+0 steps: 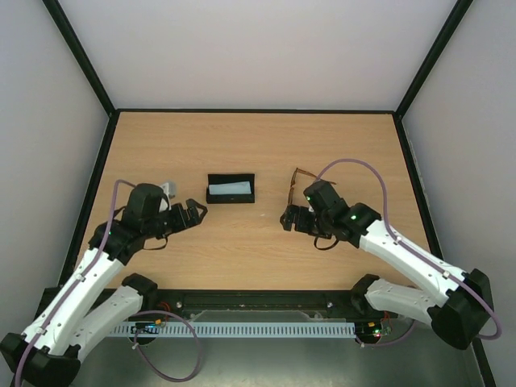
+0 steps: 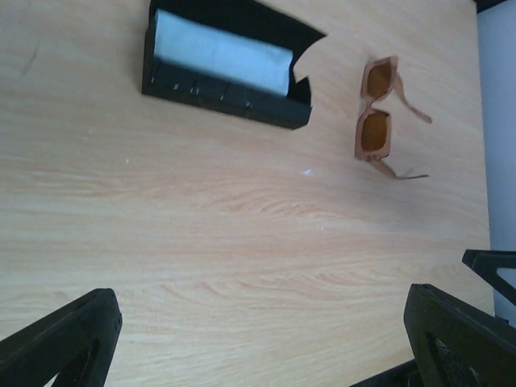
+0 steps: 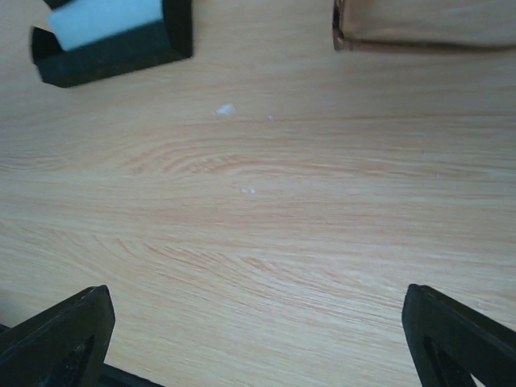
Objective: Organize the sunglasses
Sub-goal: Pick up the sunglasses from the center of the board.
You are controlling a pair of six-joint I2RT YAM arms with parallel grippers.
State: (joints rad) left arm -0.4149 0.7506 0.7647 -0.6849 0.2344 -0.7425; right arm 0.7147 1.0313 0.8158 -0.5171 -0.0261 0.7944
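The sunglasses [image 1: 299, 174] lie on the wooden table just right of the black case [image 1: 230, 196], partly hidden behind my right arm. In the left wrist view the sunglasses [image 2: 373, 113] show amber lenses and spread temples, right of the open case [image 2: 226, 97] with a light blue cloth [image 2: 222, 52] inside. My left gripper [image 1: 193, 213] is open and empty, near-left of the case. My right gripper [image 1: 288, 218] is open and empty, just in front of the sunglasses. One edge of the sunglasses [image 3: 403, 46] and a case corner [image 3: 113, 56] show in the right wrist view.
Black frame rails border the table [image 1: 258, 258] at the left, right and back. A black rail and a white cable duct [image 1: 242, 329] run along the near edge between the arm bases.
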